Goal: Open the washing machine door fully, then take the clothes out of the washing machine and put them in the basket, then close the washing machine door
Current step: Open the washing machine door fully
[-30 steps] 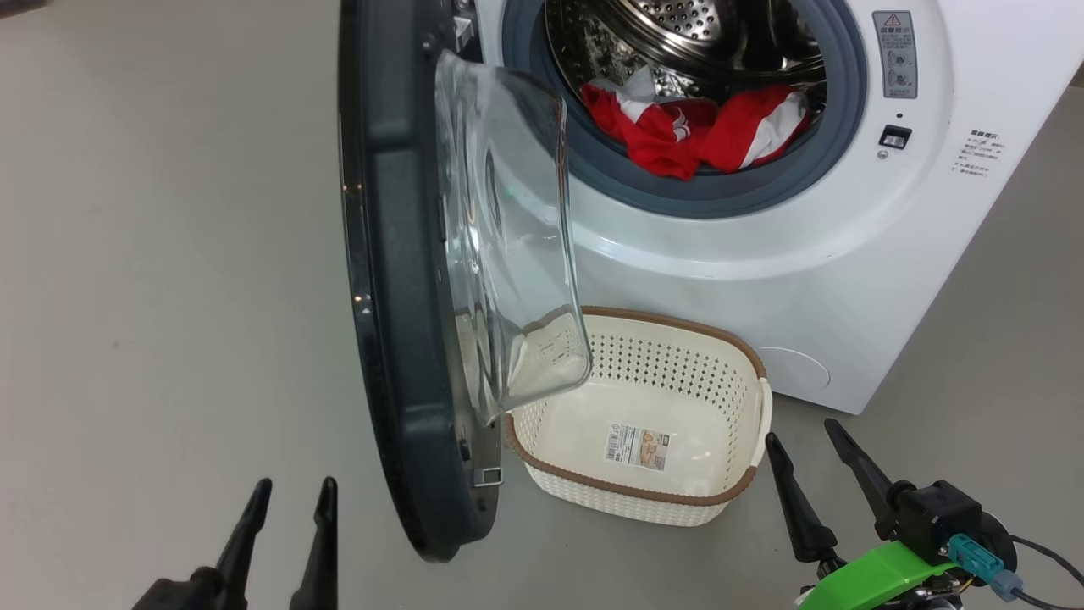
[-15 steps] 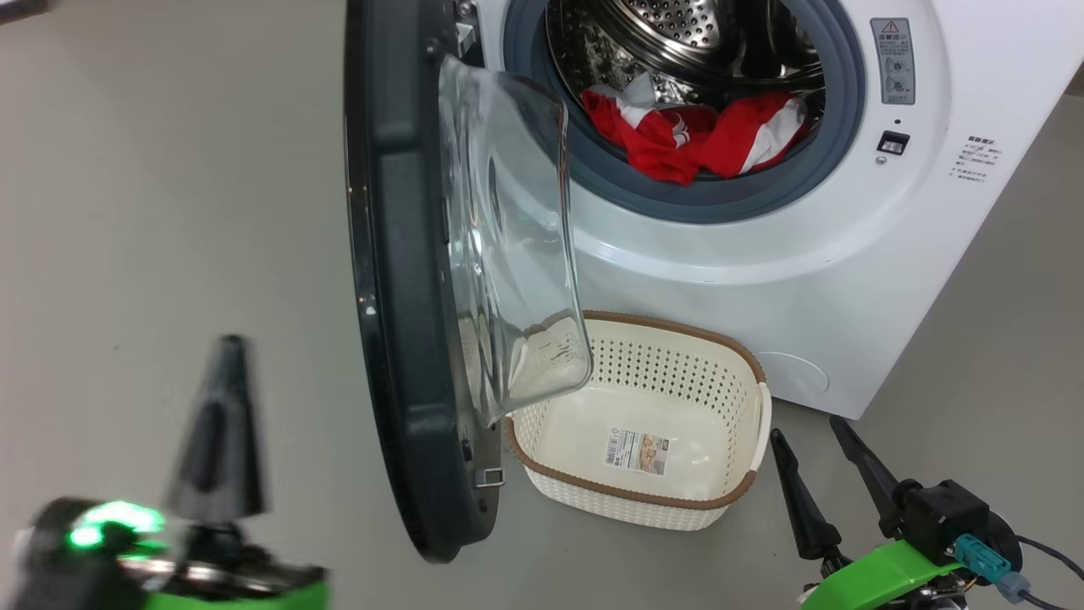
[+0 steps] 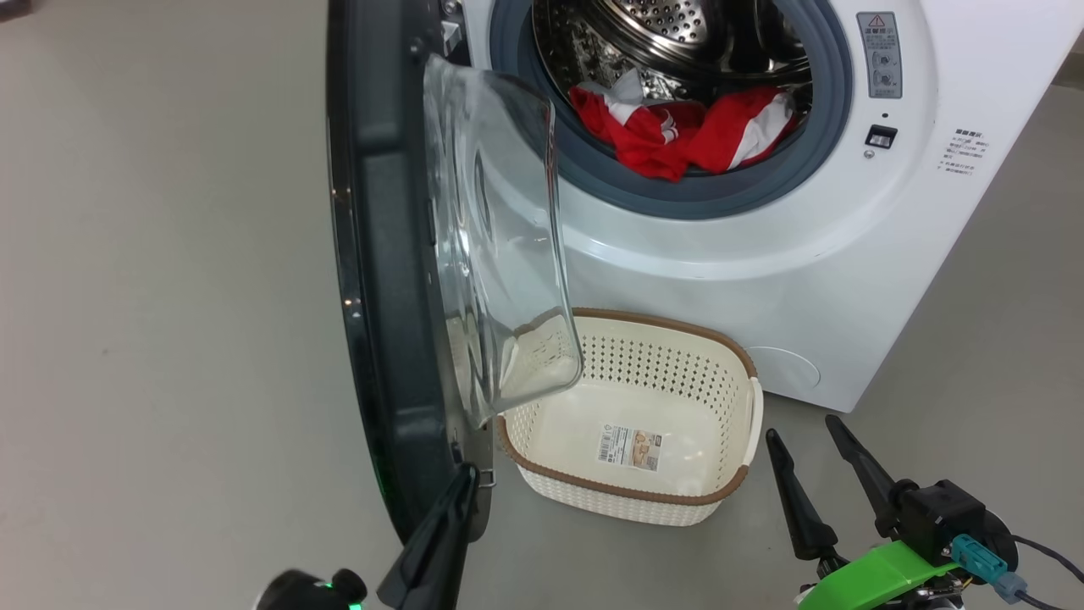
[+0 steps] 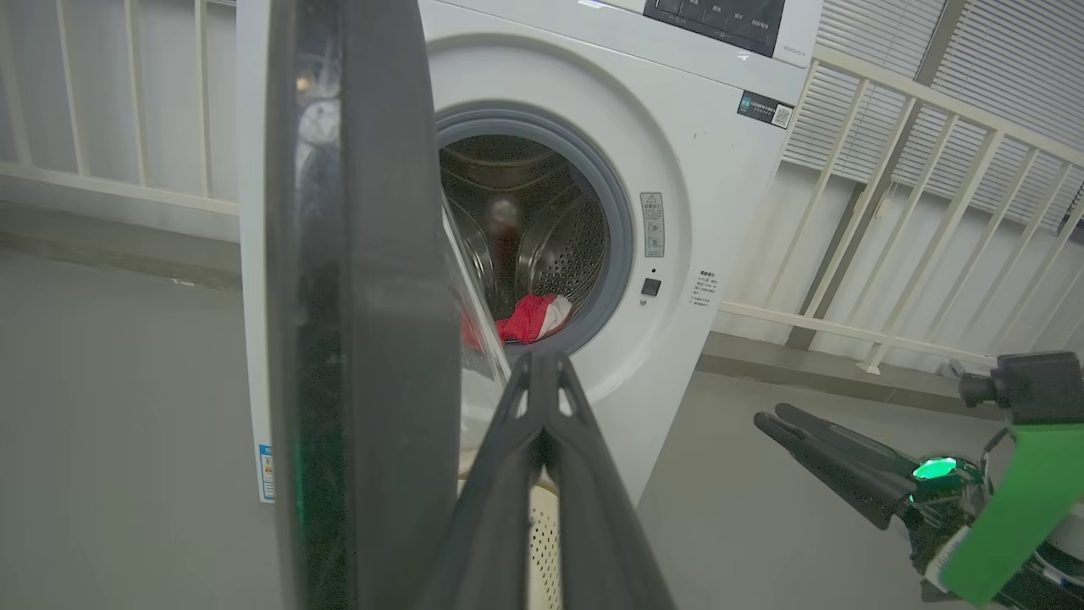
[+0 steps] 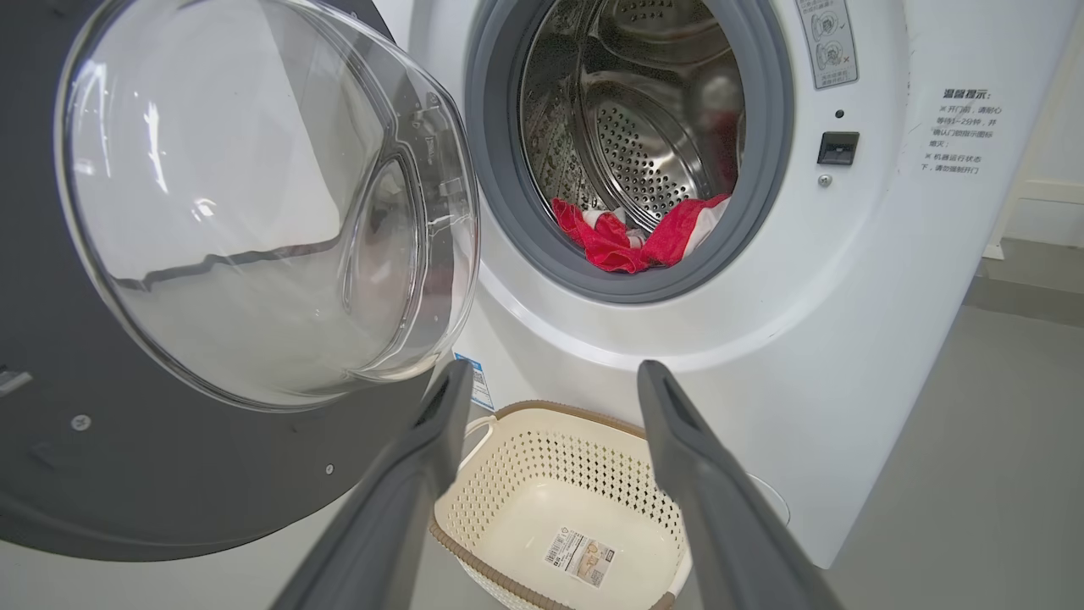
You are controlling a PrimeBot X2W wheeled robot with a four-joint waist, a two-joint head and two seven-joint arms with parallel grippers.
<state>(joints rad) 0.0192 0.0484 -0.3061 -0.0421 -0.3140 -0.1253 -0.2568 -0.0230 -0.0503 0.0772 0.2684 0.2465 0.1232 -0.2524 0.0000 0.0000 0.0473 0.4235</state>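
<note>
the washing machine door (image 3: 381,254) is standing partly open at the left. the left gripper (image 3: 464,481), empty fingers pressed together, is sitting at its near inner rim; the right gripper (image 3: 799,428) is hanging spread by the basket (image 3: 677,326). next, i judge: pushing that rim leftward, fully open.

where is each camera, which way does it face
Head view: from the head, down at the boxy white washing machine, its round black glass door, cream perforated basket; shut left gripper, open right gripper.
Left wrist view: along its shut fingers at the door's edge; right gripper beside.
Right wrist view: between its open fingers into the drum.
All share the red clothes.
</note>
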